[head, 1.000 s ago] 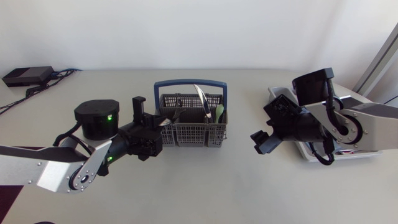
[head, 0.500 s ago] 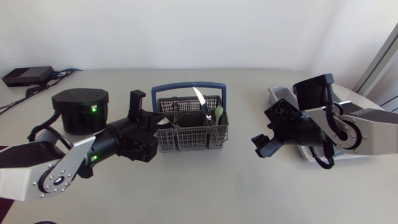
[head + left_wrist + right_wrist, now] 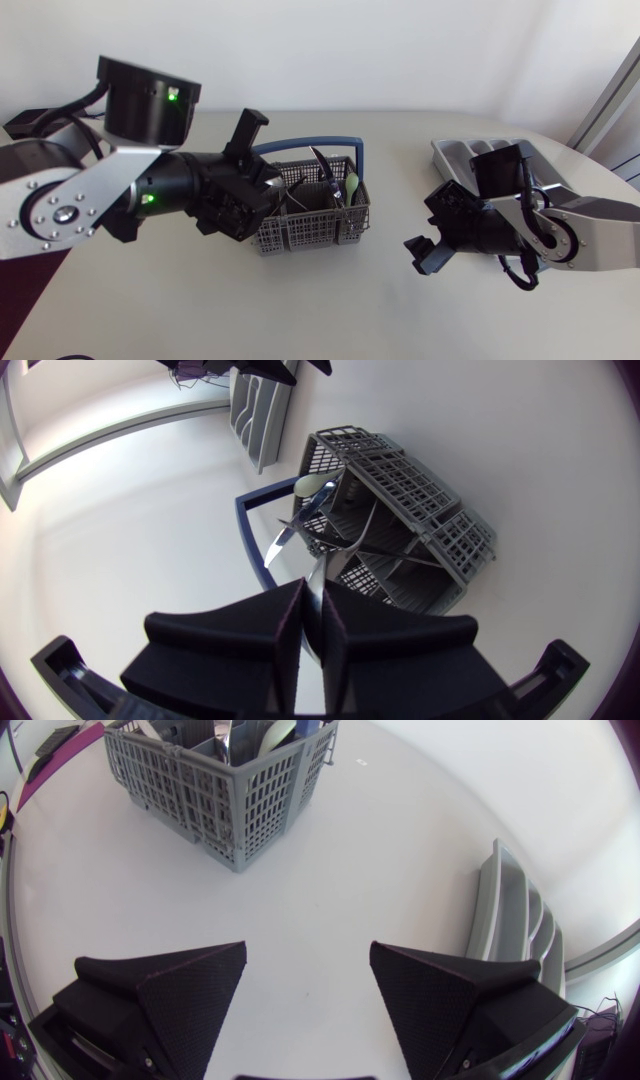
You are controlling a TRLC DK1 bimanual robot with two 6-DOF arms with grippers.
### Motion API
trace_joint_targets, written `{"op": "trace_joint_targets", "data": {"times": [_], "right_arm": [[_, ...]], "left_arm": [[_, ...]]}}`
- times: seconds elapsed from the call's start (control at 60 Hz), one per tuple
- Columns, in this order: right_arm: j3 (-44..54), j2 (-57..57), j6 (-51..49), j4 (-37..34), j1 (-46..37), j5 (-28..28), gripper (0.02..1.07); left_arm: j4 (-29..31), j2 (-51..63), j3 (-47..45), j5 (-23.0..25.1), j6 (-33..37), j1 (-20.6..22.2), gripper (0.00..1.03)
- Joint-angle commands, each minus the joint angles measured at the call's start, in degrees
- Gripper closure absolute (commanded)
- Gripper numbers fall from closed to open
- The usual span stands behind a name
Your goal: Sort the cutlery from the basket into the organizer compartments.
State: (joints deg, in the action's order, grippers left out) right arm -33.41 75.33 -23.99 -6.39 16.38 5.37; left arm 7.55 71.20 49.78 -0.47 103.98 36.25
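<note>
Left gripper is pinched tight on a thin metal handle poking out of the basket mid-table; can't tell which utensil it is. Right gripper hangs wide open between basket and organizer, which its arm partly hides.

Grey basket holds cutlery; organizer well apart
</note>
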Motion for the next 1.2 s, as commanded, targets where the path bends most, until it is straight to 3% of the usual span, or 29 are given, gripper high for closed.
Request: {"op": "trace_joint_targets", "data": {"times": [0.0,0.083,0.217,0.333,0.6,0.75,1.0,1.15,1.183], "right_arm": [[2.21,-0.80,-0.71,0.59,-0.39,0.87,0.18],[2.91,-1.24,-0.97,1.12,-0.47,1.14,0.18],[3.61,-1.85,-2.20,1.12,-1.44,2.46,0.18],[4.05,-1.94,-3.17,1.12,-2.32,3.42,0.18],[4.32,-2.12,-4.93,1.56,-3.37,5.44,0.18],[4.14,-3.61,-5.46,1.47,-3.37,5.80,0.18],[3.26,-10.03,-4.66,-0.37,-3.46,8.08,0.18],[2.56,-16.62,-2.38,-1.69,-3.46,10.19,0.18],[2.38,-18.99,-2.38,-2.22,-3.46,11.07,0.18]], "left_arm": [[3.96,1.93,5.15,-0.15,3.59,2.25,1.00],[6.34,3.60,7.53,-0.58,6.14,3.13,1.00],[15.92,7.90,15.00,-2.08,6.85,4.88,1.00],[19.52,10.10,18.07,-2.69,9.57,5.41,1.00],[31.91,16.87,31.26,-5.33,8.78,9.01,1.00],[35.69,18.19,34.51,-7.62,9.13,10.68,1.00],[42.63,20.91,42.68,-10.43,7.64,12.27,1.00],[49.40,25.30,52.70,-12.27,1.92,13.23,1.00],[53.36,27.77,58.50,-12.45,-1.68,13.76,1.00]]}}
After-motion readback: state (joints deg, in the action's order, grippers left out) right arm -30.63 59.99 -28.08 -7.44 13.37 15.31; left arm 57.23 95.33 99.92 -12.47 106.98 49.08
